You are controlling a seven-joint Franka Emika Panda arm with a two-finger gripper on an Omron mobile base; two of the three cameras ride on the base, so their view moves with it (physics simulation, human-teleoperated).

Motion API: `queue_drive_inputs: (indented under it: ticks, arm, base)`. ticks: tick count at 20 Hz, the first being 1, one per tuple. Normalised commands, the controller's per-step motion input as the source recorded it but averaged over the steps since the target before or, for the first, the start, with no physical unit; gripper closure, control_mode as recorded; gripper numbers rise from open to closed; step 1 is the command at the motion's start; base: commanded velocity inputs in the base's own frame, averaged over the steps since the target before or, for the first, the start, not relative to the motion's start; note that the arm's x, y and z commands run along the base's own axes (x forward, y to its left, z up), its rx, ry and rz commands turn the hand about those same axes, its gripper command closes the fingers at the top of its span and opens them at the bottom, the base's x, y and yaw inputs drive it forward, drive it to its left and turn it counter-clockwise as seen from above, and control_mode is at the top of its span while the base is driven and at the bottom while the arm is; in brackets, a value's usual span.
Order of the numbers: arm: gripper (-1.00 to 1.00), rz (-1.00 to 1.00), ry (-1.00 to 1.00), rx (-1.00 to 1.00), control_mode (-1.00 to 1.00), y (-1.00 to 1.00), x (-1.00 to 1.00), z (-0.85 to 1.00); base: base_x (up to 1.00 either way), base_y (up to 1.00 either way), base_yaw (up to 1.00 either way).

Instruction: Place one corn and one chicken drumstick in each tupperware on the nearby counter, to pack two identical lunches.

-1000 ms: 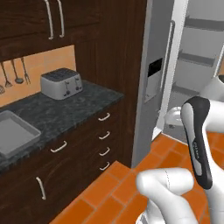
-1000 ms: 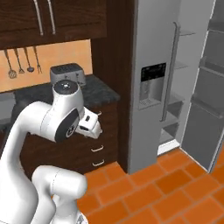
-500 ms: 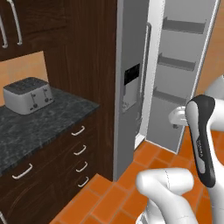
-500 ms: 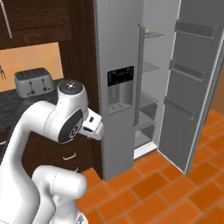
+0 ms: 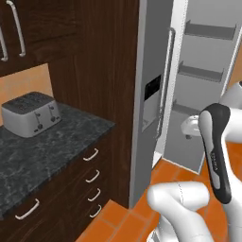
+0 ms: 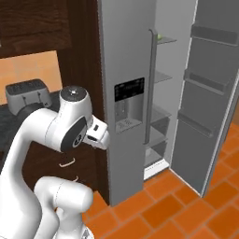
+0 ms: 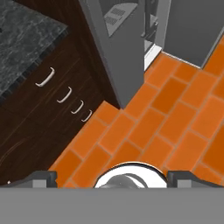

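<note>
Arm folded high and close to the base, elbow raised, wrist bent so the hand looked straight down. End effector (image 7: 112,177) hung over the orange tile floor (image 7: 175,118), fingertips (image 7: 43,178) wide apart, nothing between them. Dark speckled worktop (image 5: 42,151) off to the left, carrying a silver toaster (image 5: 30,113). Fridge (image 6: 135,93) ahead with its door (image 6: 212,88) swung open. Corn, drumsticks, tupperware: whereabouts impossible to tell.

Speckled matt stone counter (image 5: 52,151), dark wood drawers (image 5: 66,198), brushed-metal toaster (image 5: 30,113)
</note>
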Motion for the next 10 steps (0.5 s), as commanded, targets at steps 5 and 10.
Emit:
queue_drive_inputs:
  ticks: [5, 10]
  arm:
    - [-1.00, 0.00, 0.00, 0.00, 1.00, 0.00, 0.00, 0.00]
    - [-1.00, 0.00, 0.00, 0.00, 1.00, 0.00, 0.00, 0.00]
  base:
    - [0.74, -0.41, 0.00]
    - [1.00, -0.61, 0.07]
